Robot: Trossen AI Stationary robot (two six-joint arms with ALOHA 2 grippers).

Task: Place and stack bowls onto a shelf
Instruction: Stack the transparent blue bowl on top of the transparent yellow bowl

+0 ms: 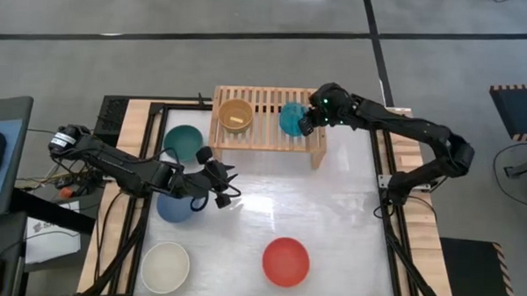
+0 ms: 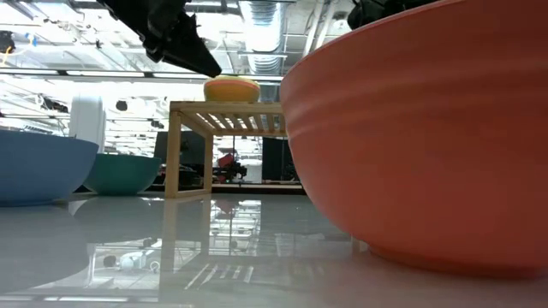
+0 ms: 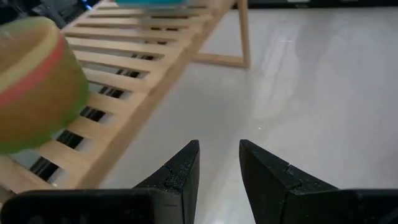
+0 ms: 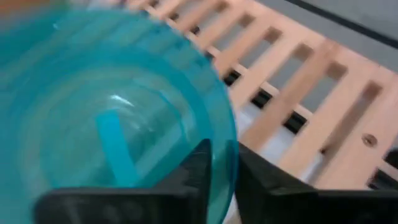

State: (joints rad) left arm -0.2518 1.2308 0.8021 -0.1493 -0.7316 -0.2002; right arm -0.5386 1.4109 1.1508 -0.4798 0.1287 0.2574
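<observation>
Still off the shelf (image 1: 269,122): cream bowl (image 1: 165,266) at 7 o'clock, red bowl (image 1: 286,260) at 5, blue bowl (image 1: 173,206) and dark teal bowl (image 1: 184,142) at 9. Left gripper (image 1: 225,189) centre-left, slightly parted, empty. On shelf, 12 o'clock: stacked yellow bowl (image 1: 235,114); right gripper (image 4: 217,171) pinching translucent teal bowl (image 4: 112,118) rim.

Low cam is mostly filled by the red bowl (image 2: 419,137) up close on the right. Behind it the wooden shelf (image 2: 224,120) has a yellowish bowl stack (image 2: 232,88) on top. Blue bowl (image 2: 38,167) and dark green bowl (image 2: 122,173) sit left.
</observation>
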